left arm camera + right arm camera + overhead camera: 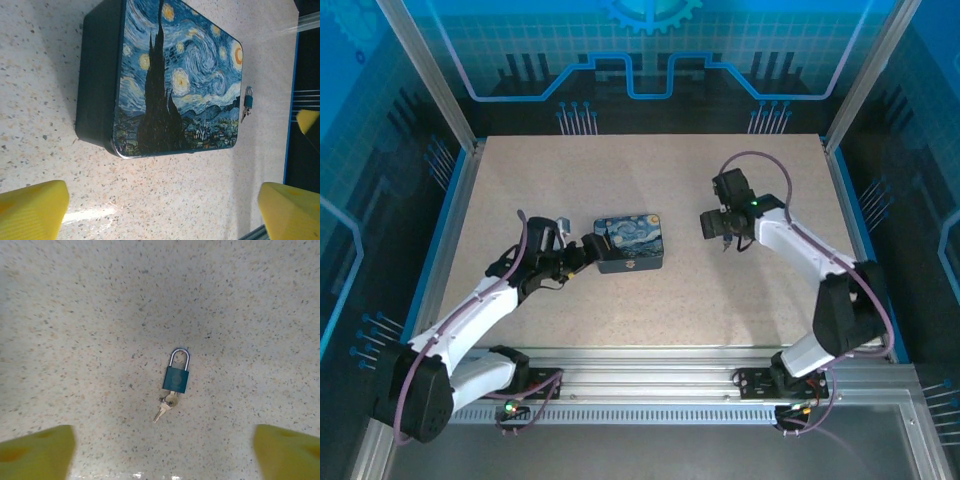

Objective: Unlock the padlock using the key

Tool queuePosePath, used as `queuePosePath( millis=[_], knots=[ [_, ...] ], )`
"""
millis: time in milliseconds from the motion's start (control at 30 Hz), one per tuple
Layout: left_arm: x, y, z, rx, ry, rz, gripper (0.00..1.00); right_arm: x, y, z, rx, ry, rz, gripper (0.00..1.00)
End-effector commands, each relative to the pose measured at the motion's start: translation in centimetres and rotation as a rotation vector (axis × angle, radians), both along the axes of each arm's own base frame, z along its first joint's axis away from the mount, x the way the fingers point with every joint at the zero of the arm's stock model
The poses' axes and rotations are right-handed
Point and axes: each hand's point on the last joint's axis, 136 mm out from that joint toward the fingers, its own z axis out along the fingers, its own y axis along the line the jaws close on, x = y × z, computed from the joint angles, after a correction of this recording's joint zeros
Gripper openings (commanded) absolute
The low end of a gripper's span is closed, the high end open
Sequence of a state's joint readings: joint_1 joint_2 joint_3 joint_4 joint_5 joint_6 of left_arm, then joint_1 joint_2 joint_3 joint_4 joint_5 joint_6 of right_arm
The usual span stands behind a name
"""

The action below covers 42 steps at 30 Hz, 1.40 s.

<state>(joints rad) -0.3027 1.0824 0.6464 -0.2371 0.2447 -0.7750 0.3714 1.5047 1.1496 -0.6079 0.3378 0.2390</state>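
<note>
The padlock (pixel 176 378) has a teal body and a silver shackle and lies flat on the speckled table. One pale key (pixel 170 399) sits at its keyhole, and a second key (pixel 160 413) hangs off the same ring. My right gripper (pixel 162 452) hovers over the lock, open, with nothing between its yellow fingers (pixel 37 452). In the top view this gripper (pixel 712 224) is right of centre. My left gripper (pixel 162 210) is open too, just short of the blue swirl-painted tin box (pixel 170 80). The padlock (pixel 248 101) also appears beyond the tin's far side.
The tin box (pixel 630 241) lies mid-table, with my left gripper (pixel 588 250) at its left end. Blue-edged walls and aluminium posts (pixel 460 100) bound the table. A metal rail (pixel 650 385) runs along the near edge.
</note>
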Motion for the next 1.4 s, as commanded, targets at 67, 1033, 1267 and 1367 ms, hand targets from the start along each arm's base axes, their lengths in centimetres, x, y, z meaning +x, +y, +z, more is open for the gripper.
queuePosePath(
  millis=[67, 1033, 1267, 1367],
  knots=[
    [1.8, 2.3, 2.3, 0.168, -0.07, 0.013, 0.99, -1.5, 0.0, 2.0, 0.103, -0.098, 0.008, 1.0],
    [11.1, 16.3, -2.7, 0.867, -0.575, 0.284, 0.99, 2.5, -8.6, -2.2, -0.084, -0.668, -0.129, 1.0],
    [10.9, 16.1, -3.7, 0.844, -0.621, 0.279, 0.99, 3.2, -8.2, -4.5, 0.052, -0.611, -0.045, 1.0],
    [10.9, 16.2, -3.6, 0.846, -0.622, 0.279, 0.99, 3.3, -8.2, -4.2, 0.037, -0.636, -0.045, 1.0]
  ],
)
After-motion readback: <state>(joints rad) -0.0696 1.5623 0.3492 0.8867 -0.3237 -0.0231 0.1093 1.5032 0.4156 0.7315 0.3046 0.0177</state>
